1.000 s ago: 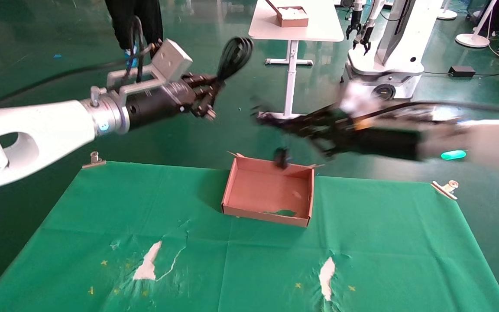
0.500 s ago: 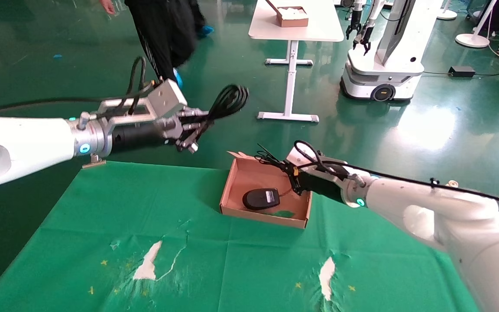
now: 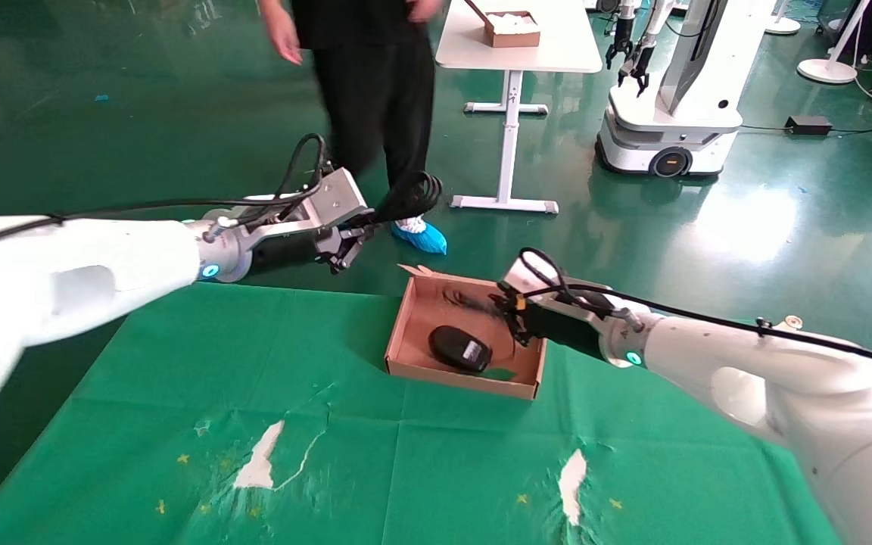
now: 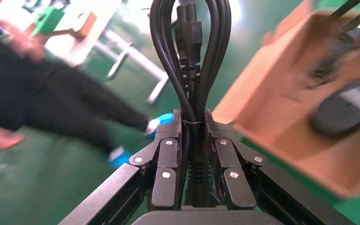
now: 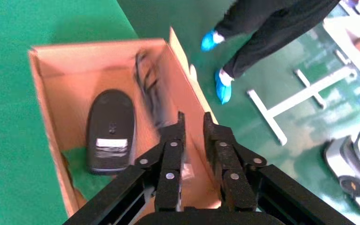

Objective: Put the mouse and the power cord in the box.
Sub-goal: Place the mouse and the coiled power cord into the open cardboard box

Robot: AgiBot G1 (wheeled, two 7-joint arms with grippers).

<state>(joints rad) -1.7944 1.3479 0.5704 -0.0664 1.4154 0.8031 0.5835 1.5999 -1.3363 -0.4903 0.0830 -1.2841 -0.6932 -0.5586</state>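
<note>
On the green cloth (image 3: 406, 454), far middle: the box (image 3: 413, 322), open-topped, with the mouse (image 3: 460, 348) flat on its floor, thin cable bunched by the far wall. Over the box's right wall, the right gripper (image 3: 510, 318), fingers a narrow gap apart, holding nothing. Beyond the cloth's far edge, left of the box and raised, the left gripper (image 3: 349, 241), clamped tight on the power cord (image 4: 190, 61), loops and plug jutting past the fingertips.

The mouse (image 3: 460, 348) lies in the box (image 3: 409, 329), its cable seemingly behind it; the power cord (image 3: 412, 195) hangs behind-left
</note>
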